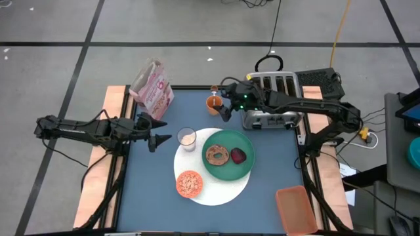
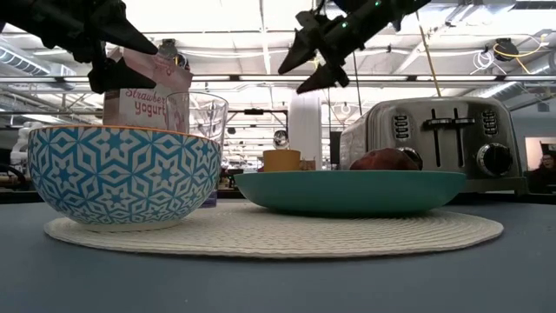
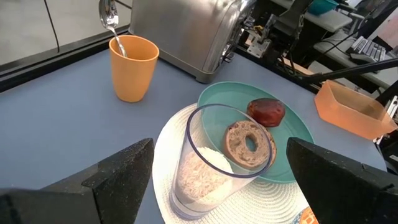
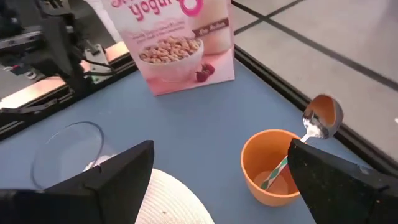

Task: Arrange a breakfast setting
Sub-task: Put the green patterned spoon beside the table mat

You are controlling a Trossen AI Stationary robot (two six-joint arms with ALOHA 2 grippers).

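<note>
A round white mat [image 1: 216, 192] lies on the blue table. On it rest a green plate [image 1: 228, 172] with a bagel [image 1: 216, 155] and a dark red food [image 1: 237, 156], a cereal bowl [image 1: 189, 184] and a milk glass [image 1: 188, 139]. Behind them stands an orange cup [image 4: 268, 167]; a silver spoon [image 4: 320, 118] stands in it, bowl end up, leaning on the rim. My right gripper [image 1: 224, 109] hovers open beside and above the cup. At the table's left, my left gripper [image 1: 157, 139] is open and points at the glass [image 3: 211, 168].
A silver toaster [image 1: 275, 98] stands at the far right, just behind my right arm. A pink cereal box [image 1: 152, 88] stands at the far left. An orange bin [image 1: 296, 208] sits on the table's near right corner. Bare blue table lies in front of the mat.
</note>
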